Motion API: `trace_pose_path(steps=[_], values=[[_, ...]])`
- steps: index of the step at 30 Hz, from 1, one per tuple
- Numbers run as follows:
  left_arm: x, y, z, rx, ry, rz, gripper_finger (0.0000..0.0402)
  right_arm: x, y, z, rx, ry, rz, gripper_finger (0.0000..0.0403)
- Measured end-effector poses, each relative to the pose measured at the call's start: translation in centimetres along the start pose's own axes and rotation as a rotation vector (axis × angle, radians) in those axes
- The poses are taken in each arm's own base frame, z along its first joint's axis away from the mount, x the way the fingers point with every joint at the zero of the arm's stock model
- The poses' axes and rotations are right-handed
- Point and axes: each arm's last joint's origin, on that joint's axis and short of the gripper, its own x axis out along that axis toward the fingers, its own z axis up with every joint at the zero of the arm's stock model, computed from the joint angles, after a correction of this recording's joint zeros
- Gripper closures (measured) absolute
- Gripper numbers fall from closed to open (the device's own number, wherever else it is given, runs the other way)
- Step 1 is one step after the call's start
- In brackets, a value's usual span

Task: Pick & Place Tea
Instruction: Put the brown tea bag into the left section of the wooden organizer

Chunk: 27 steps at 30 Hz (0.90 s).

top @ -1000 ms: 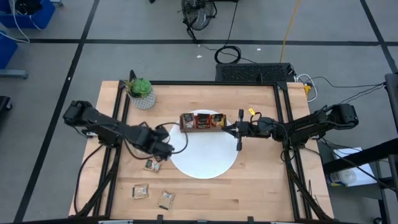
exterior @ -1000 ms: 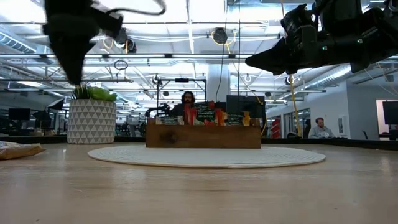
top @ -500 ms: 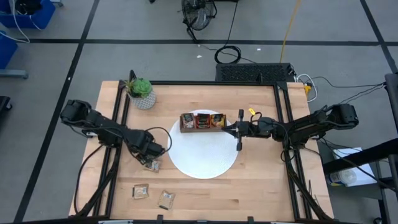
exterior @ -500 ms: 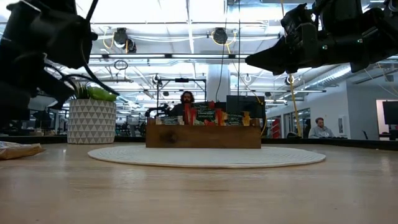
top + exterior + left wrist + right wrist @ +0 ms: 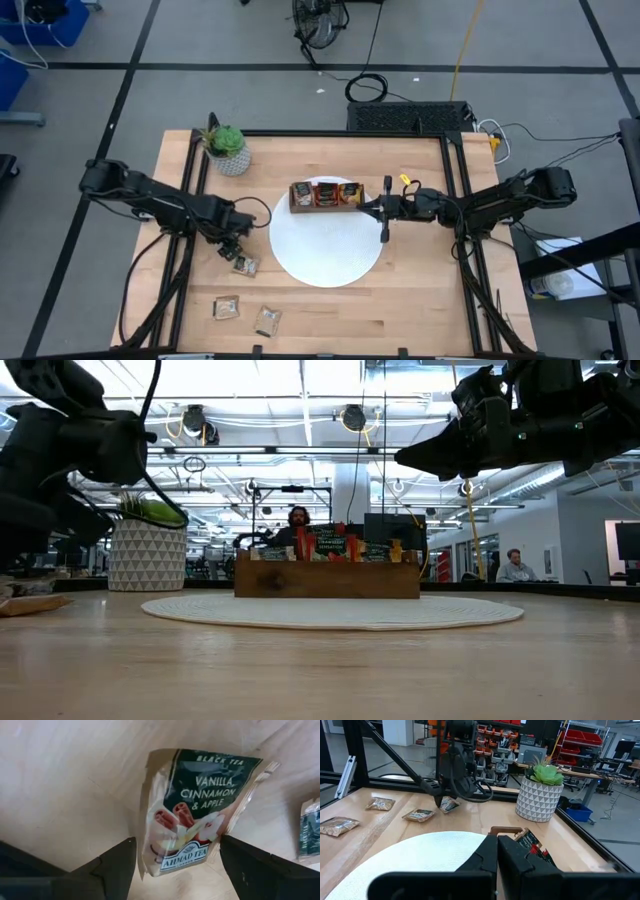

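A tea sachet [image 5: 192,810] printed with cinnamon and apple lies flat on the wood, left of the white plate [image 5: 325,255]. My left gripper [image 5: 177,852] points down over it, open, one finger [image 5: 117,865] on each side of the sachet's near end; in the high view this gripper [image 5: 236,253] sits just above that sachet [image 5: 244,266]. The wooden tray [image 5: 325,194] with upright sachets stands on the plate's far part. My right gripper [image 5: 366,208] hangs level and shut beside the tray's right end.
Two more sachets [image 5: 227,308] [image 5: 267,320] lie near the table's front left. A potted plant [image 5: 228,150] stands at the far left corner. Bare wood lies right of the plate and along the front edge.
My left gripper has drawn back from the plate's left rim toward the table's left edge, gone down, and tipped to point steeply down over the sachet. The sachet has stayed where it was.
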Motion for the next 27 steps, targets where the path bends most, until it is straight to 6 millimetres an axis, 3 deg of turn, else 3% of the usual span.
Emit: trace_pose_path(steps=[5,9,12,18,22,27], values=[[0.2,0.3,0.1,-0.033,-0.01,0.009,0.0131,0.0,0.0,0.0,-0.001,0.0,0.0,0.0403],[-0.3,-0.2,0.3,-0.026,-0.033,0.006,0.0169,0.0,0.0,0.0,-0.002,0.0,0.0,0.0403],[-1.2,-1.0,0.9,-0.006,-0.101,-0.01,0.0222,0.0,0.0,0.0,-0.003,0.0,-0.001,0.0403],[-3.8,-2.8,1.7,0.1,-0.207,-0.046,0.0376,0.0,0.0,0.0,-0.003,-0.001,-0.002,0.0403],[-6.8,-4.4,2.3,0.158,-0.357,-0.047,0.0377,0.0,0.0,0.0,-0.003,-0.002,-0.003,0.0403],[-10.2,-6.4,3.8,0.239,-0.757,0.014,0.0383,0.0,0.0,0.0,-0.003,-0.001,-0.003,0.0403]])
